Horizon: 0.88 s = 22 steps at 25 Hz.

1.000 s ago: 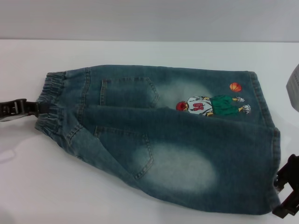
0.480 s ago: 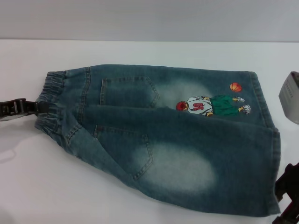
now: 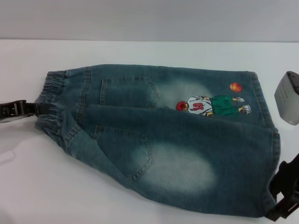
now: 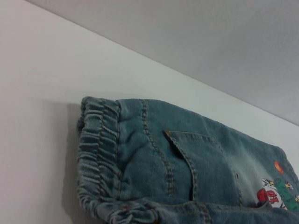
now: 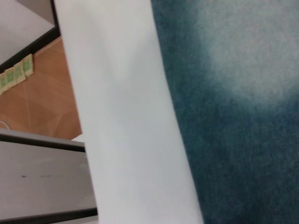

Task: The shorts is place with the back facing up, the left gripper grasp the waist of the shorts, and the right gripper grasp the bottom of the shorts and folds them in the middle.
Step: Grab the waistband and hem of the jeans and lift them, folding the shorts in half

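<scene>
A: Shorts, faded blue denim, lie back-up on the white table; left gripper pinches the ruched waistband.
B: Right gripper has shifted at the hem; grip unclear.

At the left edge of the head view, halfway down, we see our left gripper reaching in level, its black fingers closed on the ruched band. In the lower right corner our right gripper shows only as dark jaws; its grey wrist sits at the right edge above.
</scene>
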### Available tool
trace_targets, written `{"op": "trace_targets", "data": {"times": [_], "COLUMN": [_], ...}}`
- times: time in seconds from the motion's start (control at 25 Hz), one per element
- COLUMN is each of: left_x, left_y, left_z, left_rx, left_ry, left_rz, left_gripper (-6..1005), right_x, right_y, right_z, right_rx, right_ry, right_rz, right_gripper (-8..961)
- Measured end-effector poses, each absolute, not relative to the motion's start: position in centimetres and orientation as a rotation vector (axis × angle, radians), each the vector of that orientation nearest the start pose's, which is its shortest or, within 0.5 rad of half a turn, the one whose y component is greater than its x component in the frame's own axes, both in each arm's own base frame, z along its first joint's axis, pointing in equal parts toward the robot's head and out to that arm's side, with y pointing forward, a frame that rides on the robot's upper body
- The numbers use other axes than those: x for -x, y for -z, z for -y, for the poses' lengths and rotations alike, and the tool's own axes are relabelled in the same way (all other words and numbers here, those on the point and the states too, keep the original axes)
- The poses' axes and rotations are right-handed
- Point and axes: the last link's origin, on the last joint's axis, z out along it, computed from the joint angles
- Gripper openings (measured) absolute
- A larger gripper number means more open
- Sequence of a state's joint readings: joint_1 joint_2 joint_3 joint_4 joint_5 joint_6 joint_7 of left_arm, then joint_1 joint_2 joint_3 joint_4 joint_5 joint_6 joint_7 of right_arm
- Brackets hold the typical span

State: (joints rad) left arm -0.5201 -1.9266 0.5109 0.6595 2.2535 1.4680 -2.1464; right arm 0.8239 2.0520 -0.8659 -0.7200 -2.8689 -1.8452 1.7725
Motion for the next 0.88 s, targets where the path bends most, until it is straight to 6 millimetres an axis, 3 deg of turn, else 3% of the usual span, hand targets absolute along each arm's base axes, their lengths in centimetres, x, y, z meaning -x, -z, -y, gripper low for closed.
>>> {"op": "trace_targets", "data": {"times": [0.64,0.76,0.88], "left_x": [33.5,33.2,32.8], "left_y": [-7.2,-7.0,-7.3], "left_z": [-33.9,-34.1,-34.5], "left_rx": [2.185,2.182,2.153], "left_ry": [0.522,0.547,0.62], "left_rz": [1.653,1.655,1.662], "left_gripper": [66,67,67], "right_x": [-25.8,-25.7,-25.2], "right_y": [-0.2,-0.5,-1.3], "right_z": [-32.2,-32.2,-32.2], "right_rx": [3.191,3.2,3.243], "right_ry": [0.774,0.716,0.534], "right_rz": [-0.803,-0.795,-0.782], "right_gripper": [27,16,6]}}
